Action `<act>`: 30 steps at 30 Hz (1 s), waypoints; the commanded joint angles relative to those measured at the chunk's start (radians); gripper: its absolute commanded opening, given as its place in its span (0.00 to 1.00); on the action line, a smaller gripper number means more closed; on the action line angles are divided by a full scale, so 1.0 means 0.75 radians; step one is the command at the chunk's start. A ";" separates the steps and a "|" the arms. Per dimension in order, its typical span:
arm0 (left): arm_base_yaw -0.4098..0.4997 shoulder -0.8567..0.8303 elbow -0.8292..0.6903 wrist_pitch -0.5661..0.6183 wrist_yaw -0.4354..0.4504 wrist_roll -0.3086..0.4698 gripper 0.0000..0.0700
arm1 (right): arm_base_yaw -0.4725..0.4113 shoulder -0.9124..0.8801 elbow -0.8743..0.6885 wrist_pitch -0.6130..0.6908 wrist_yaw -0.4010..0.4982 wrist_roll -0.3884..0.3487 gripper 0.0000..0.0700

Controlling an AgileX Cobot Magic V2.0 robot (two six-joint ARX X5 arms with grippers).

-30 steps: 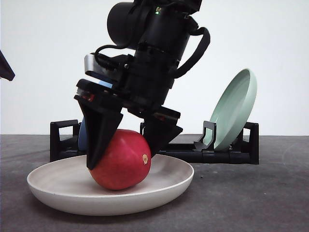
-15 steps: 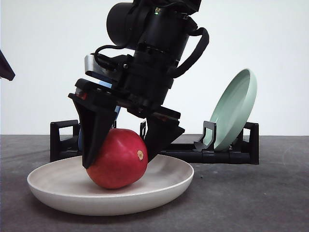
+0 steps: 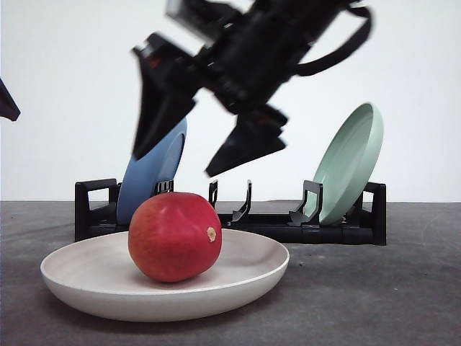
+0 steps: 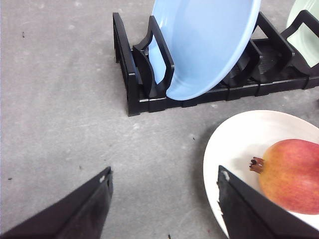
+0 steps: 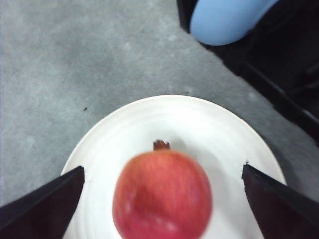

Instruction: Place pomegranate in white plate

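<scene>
The red pomegranate [image 3: 174, 236] rests in the white plate [image 3: 252, 277] near the front of the table, with nothing touching it. My right gripper [image 3: 175, 164] hangs open above it, blurred and tilted, its two fingers spread wide and clear of the fruit. From the right wrist, the pomegranate [image 5: 162, 196] lies on the white plate [image 5: 199, 119] between the open right gripper [image 5: 163, 168]. My left gripper [image 4: 164, 174] stands open over bare table, to the side of the white plate [image 4: 234, 139] and the pomegranate [image 4: 291, 174].
A black dish rack [image 3: 338, 231] stands behind the white plate. It holds a blue plate [image 3: 155, 180] on the left and a pale green plate [image 3: 349, 162] on the right. The left wrist view has the blue plate [image 4: 204, 45] in the rack [image 4: 132, 74].
My right gripper has let go of the pomegranate and risen well above it, tilting as it went. The pomegranate stays in the white plate, turned slightly.
</scene>
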 commanded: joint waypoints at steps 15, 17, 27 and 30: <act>-0.003 0.007 0.006 0.007 -0.006 -0.010 0.55 | -0.287 -0.536 -0.401 -0.029 -0.048 0.069 0.92; -0.003 0.007 0.006 0.007 -0.006 -0.010 0.55 | -0.341 -0.608 -0.451 -0.049 -0.050 0.069 0.92; -0.003 0.007 0.006 0.007 -0.006 -0.010 0.55 | -0.592 -0.909 -0.647 -0.151 -0.069 0.069 0.92; -0.003 0.007 0.006 0.007 -0.005 -0.018 0.56 | -0.619 -0.939 -0.650 -0.154 -0.067 0.067 0.92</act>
